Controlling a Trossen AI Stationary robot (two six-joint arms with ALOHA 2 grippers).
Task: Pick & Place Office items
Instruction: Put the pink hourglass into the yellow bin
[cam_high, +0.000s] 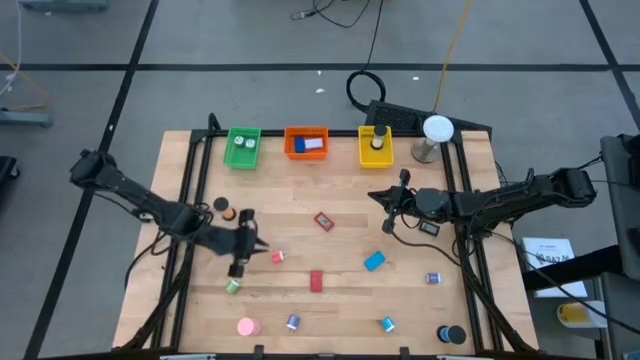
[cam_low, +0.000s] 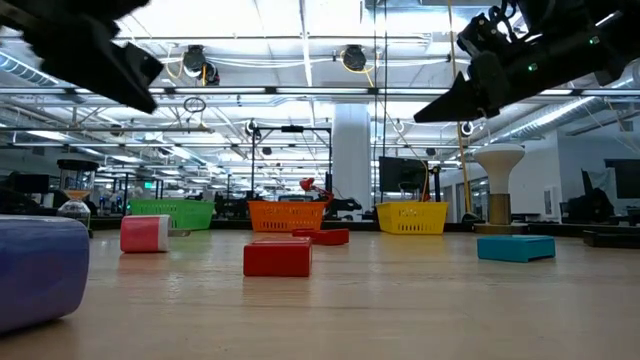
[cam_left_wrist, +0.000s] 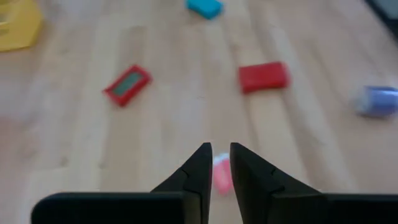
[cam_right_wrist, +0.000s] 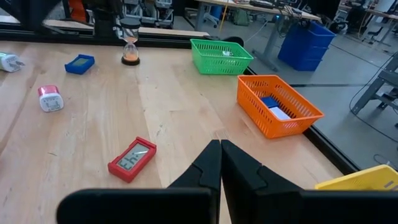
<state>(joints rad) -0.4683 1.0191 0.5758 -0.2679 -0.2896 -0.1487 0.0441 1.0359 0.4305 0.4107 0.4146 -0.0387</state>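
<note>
Orange tray (cam_right_wrist: 280, 112) holds blue and white items, apparently two.

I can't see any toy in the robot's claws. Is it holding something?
No, nothing. The left gripper hangs slightly open above a small pink piece, and the right gripper is shut, empty.

Along your wooden surface's (cam_high: 340, 255) far edge sit a green tray (cam_high: 242, 147), orange tray (cam_high: 306, 142), yellow tray (cam_high: 375, 146) and a white ball on a stand (cam_high: 436, 133).

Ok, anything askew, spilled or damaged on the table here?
Nothing stands out. The loose office items lie scattered flat on the wooden table; green tray, orange tray and yellow tray sit squarely in a row along the far edge.
</note>
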